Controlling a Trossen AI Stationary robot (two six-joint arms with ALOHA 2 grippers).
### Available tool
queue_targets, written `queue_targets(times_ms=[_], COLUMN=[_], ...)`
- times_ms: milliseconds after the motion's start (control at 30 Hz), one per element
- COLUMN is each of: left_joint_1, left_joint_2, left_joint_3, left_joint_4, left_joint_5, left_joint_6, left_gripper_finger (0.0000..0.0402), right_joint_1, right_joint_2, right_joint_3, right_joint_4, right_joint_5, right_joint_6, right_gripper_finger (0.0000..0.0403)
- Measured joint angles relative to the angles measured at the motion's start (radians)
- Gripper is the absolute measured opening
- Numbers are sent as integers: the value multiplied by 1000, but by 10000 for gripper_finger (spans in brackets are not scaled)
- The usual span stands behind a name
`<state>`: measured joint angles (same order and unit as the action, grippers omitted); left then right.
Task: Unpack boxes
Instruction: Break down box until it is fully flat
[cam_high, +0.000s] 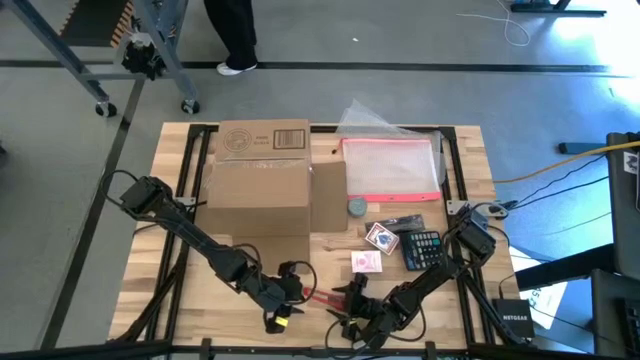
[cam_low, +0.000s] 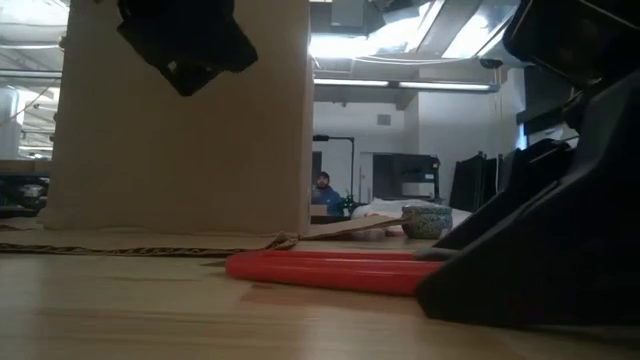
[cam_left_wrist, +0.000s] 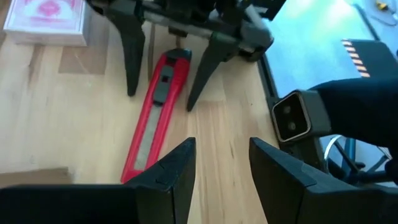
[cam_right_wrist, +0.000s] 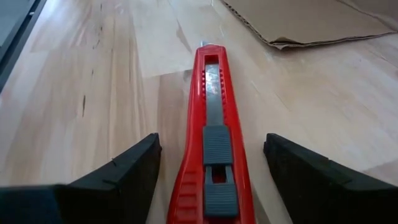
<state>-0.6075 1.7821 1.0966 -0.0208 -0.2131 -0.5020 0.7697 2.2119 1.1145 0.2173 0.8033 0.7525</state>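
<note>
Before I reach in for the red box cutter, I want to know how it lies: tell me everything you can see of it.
The box cutter is a long red plastic knife with a grey slider and a metal strip along its middle. It lies flat on the wooden table near the front edge, in front of the cardboard box. The right gripper straddles its slider end, fingers open on either side, not touching. The left gripper waits open at the other end.

One cardboard box (cam_high: 262, 172), one red utility knife (cam_right_wrist: 211, 143), one calculator (cam_high: 423, 248), two card packs (cam_high: 380, 238).
</note>
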Motion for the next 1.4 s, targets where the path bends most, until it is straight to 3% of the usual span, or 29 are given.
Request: queue_targets(times_ms=[233,600,1133,1233,1400], left_joint_1=[2,-1,-23,-38,-68], left_joint_2=[0,0,-13,-56,-158], left_joint_3=[0,0,72,116,170], left_joint_4=[12,11,-60,-177,-381], left_joint_5=[0,0,-3,-46,-201], left_joint_6=[7,-6,0,6,38], left_gripper_finger=[140,140,140,140,140], right_joint_1=[-2,-3,-1,-2,-8], right_joint_2=[20,42,8,-51,-173], right_joint_3=[0,-1,64,65,69], right_joint_4=[4,24,-41,-78,-168], right_joint_5=[18,63,59,40,42], right_joint_6=[16,32,21,20,-27], right_gripper_finger=[269,136,134,134,134])
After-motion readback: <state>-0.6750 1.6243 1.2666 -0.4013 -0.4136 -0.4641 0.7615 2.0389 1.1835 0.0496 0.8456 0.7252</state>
